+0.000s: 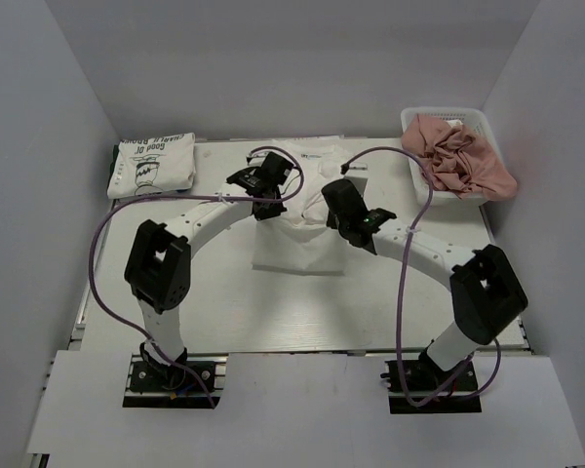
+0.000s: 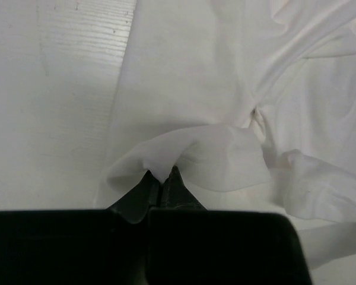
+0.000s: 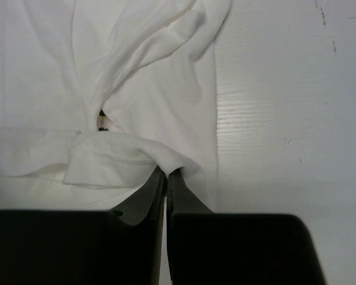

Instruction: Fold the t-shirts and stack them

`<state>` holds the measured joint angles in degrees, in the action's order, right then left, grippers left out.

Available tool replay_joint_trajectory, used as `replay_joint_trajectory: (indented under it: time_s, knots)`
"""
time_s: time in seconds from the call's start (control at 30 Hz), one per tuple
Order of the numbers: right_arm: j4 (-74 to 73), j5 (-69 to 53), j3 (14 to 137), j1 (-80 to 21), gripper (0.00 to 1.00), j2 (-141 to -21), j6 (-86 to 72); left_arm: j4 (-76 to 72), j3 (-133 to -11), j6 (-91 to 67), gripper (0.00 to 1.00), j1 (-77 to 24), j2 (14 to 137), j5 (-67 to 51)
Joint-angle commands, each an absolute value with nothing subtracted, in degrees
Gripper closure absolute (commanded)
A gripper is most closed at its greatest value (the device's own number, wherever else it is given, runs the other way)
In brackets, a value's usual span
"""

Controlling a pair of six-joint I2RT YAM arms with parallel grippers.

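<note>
Top external view shows the white t-shirt (image 1: 294, 252) at the centre of the table (image 1: 273, 317), the left gripper (image 2: 162, 181) and right gripper (image 3: 167, 173) each clamped on a raised fold of it, and a folded printed t-shirt (image 1: 154, 164) at the far-left corner.

Left arm (image 1: 210, 219), right arm (image 1: 424, 252): white tube links joined by black boxy joint housings. Purple cable (image 1: 102, 244) looped loosely along each arm. Black base plates (image 1: 171, 373) seen under both. Small green light (image 1: 370, 219) lit on right wrist. Fingers (image 2: 143, 197) dark, matte, tapered, backed by a wide black block.
</note>
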<state>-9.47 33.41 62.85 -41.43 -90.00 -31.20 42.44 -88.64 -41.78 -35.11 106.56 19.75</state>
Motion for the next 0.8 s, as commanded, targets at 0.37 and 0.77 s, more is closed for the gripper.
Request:
replay_joint_trajectory:
  time_s: [0.37,0.77]
  knots:
    - [-4.68,18.04,78.93,-33.66,0.10,-104.87,-23.57,41.30,-107.31,-33.05,0.00,-29.44,118.74,18.28]
    - [4.92,-4.66,61.97,-37.09,0.10,-95.89,-25.57,33.49,-71.30,-38.84,0.00,-28.92,90.63,15.48]
